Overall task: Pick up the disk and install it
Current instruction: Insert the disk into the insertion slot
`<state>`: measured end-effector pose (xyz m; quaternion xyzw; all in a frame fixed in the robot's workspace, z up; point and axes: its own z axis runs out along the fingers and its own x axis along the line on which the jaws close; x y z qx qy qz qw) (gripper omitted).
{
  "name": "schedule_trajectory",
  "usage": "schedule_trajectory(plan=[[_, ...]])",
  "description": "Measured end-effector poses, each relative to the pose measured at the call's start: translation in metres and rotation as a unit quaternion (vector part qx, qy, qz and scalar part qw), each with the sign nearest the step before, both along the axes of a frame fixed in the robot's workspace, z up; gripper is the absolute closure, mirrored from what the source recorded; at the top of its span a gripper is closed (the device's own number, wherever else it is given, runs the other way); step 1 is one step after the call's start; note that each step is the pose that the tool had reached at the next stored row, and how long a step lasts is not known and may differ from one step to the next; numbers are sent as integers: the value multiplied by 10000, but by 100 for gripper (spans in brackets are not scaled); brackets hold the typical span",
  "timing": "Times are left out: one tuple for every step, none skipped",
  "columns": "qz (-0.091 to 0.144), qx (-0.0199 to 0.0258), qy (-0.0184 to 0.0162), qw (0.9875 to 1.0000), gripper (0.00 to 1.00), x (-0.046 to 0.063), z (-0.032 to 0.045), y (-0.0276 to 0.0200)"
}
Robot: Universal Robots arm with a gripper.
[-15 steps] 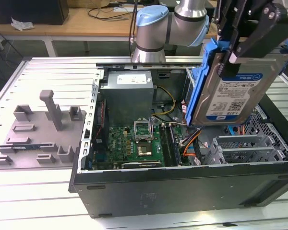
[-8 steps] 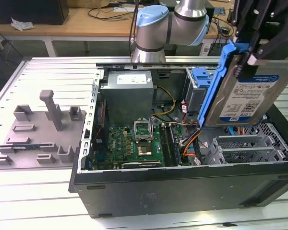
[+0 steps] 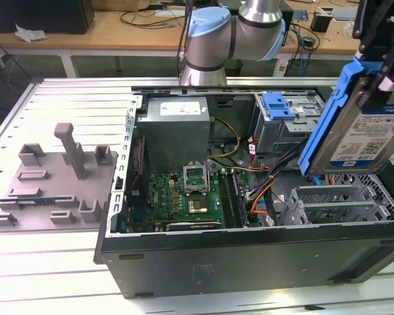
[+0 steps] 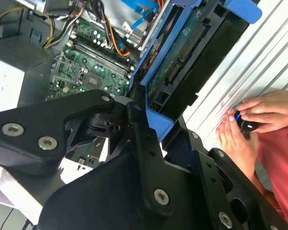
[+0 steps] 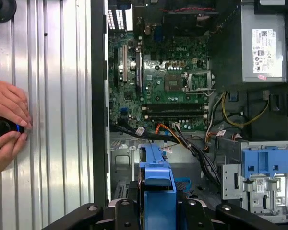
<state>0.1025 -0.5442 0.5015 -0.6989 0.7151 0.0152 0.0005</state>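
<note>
Hovering fingers (image 3: 386,85) clamped on tilted disk (image 3: 361,141)

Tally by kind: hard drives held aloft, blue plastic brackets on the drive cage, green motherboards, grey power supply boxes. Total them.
Silver-grey rectangular hard drive in blue plastic carrier, in the gripper: 1
Blue plastic bracket on metal drive cage: 1
Green motherboard: 1
Grey metal power supply box: 1
Total: 4

Under my gripper (image 3: 379,85), clamped on the disk (image 3: 361,131), the open case (image 3: 249,262) is crowded: cables (image 5: 182,139) below, drive cage (image 5: 235,184) beside. A person's hands (image 5: 5,120) sit on the worktop (image 5: 57,96) beyond the case wall.
</note>
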Motion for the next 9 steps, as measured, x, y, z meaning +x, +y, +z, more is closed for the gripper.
schedule_trajectory(plan=[[0,-7,0,10000,64,37,-3,1],[0,-20,0,10000,64,39,-3,0],[-1,-21,0,10000,64,40,-3,-1],[0,-23,0,10000,64,40,-3,0],[0,-23,0,10000,64,41,-3,0],[0,-24,0,10000,64,41,-3,0],[0,-24,0,10000,64,42,-3,0],[1,-23,0,10000,64,48,-3,1],[0,-23,0,10000,64,54,-4,1]])
